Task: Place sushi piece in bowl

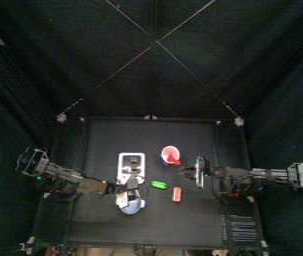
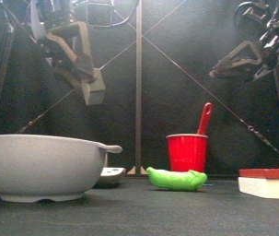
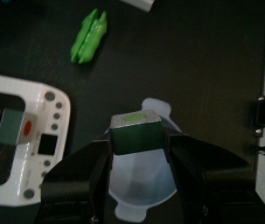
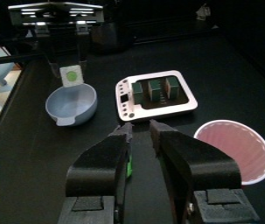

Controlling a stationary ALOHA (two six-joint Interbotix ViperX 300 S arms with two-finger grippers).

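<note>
Gripping the sushi (image 3: 135, 133) by its flat sides above the bowl (image 3: 142, 179) near the table's front edge, the left gripper (image 3: 138, 149) holds something seemingly light and rigid.

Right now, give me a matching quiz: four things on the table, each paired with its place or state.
Things:
1. green-topped sushi piece
2. red plastic cup
3. bright green toy
4. white plastic tray

Place or state:
a. lying flat on the black table
b. held in the left gripper above the pale bowl
c. standing upright, with a red handle sticking out
d. holding dark blocks on its black panel

Pairs: 1-b, 2-c, 3-a, 4-d
</note>
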